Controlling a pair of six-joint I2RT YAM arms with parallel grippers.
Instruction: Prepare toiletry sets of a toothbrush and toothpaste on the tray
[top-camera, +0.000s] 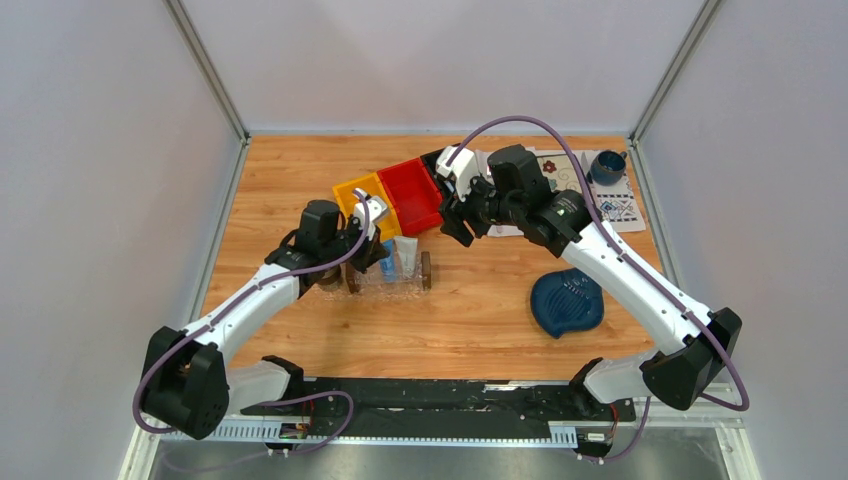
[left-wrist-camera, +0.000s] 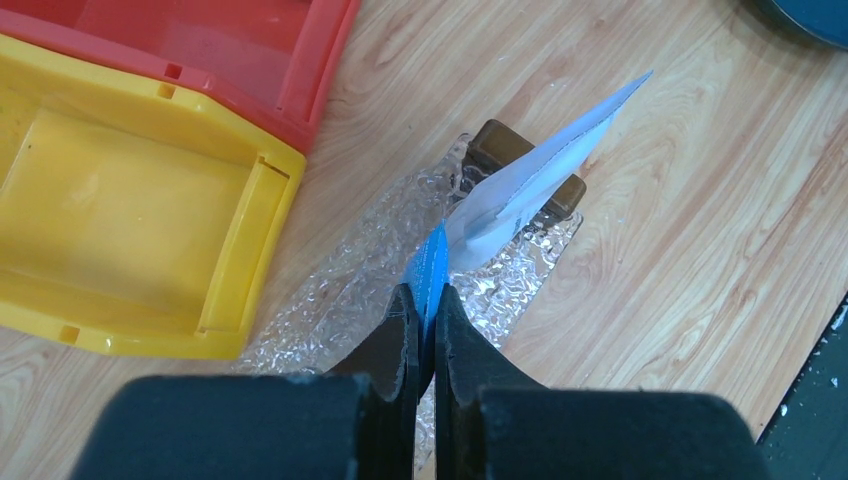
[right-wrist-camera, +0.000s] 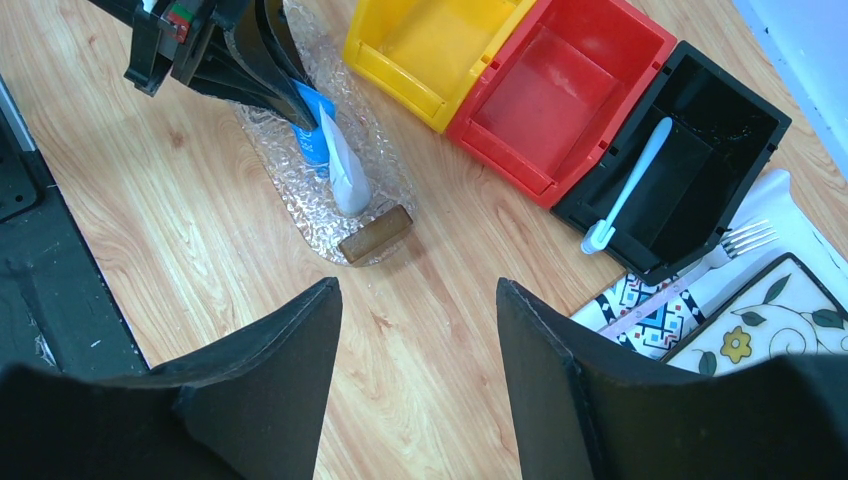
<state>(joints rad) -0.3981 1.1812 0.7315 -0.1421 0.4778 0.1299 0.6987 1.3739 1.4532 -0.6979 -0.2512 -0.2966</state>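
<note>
Right end effector (right-wrist-camera: 418, 390) at six o'clock, fingers spread, only bare tabletop (right-wrist-camera: 450, 300) between. At eleven o'clock, left end effector (right-wrist-camera: 292, 92) pinched on blue toothpaste tube (right-wrist-camera: 316, 112) above clear tray (right-wrist-camera: 290, 200); white-grey toothpaste tube (right-wrist-camera: 347, 178) just beside, standing upright on tray. At two o'clock, pale blue toothbrush (right-wrist-camera: 632, 180) in black bin (right-wrist-camera: 735, 130), head at the bin's rim.

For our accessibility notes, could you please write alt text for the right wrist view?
The left gripper pinches a blue toothpaste tube over the clear tray, where a white-grey tube stands upright. A toothbrush rests in a black bin beside a red bin and a yellow bin; the right gripper stands open.
</note>
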